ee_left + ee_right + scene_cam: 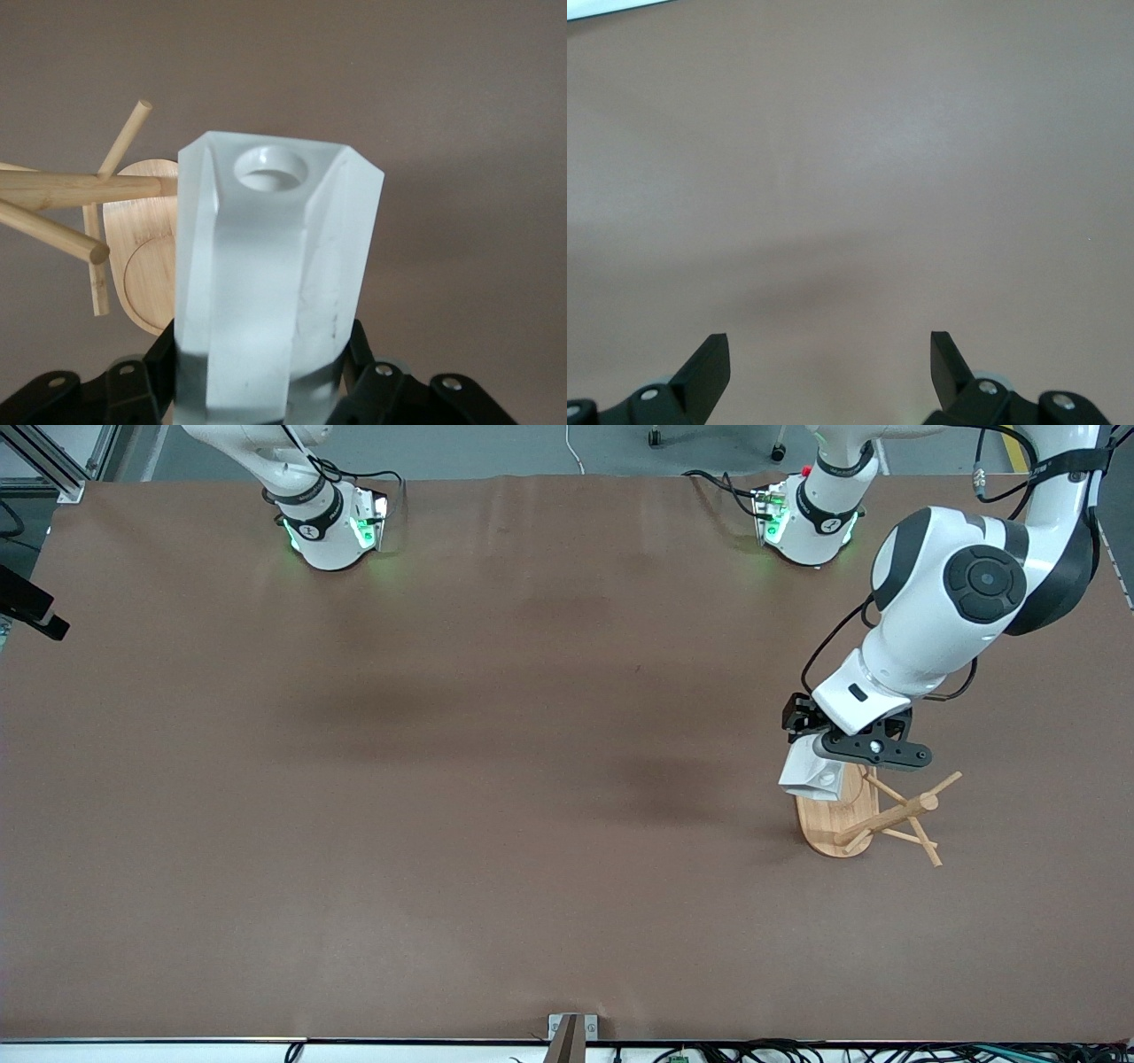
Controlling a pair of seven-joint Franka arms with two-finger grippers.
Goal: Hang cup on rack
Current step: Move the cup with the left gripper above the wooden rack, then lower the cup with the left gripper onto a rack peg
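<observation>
My left gripper (819, 748) is shut on the white faceted cup (808, 771) and holds it in the air over the edge of the rack's oval base (828, 828). The bamboo rack (889, 817) stands near the left arm's end of the table, its post and thin pegs beside the cup. In the left wrist view the cup (275, 266) stands up between the left gripper's black fingers (146, 376), handle hole (272, 168) at its outer end, close to the pegs (62, 190). My right gripper (830, 354) is open and empty over bare table.
The brown table (496, 779) spreads wide toward the right arm's end. Both arm bases (332, 522) stand along the table's edge farthest from the front camera. A small bracket (571, 1032) sits at the table's near edge.
</observation>
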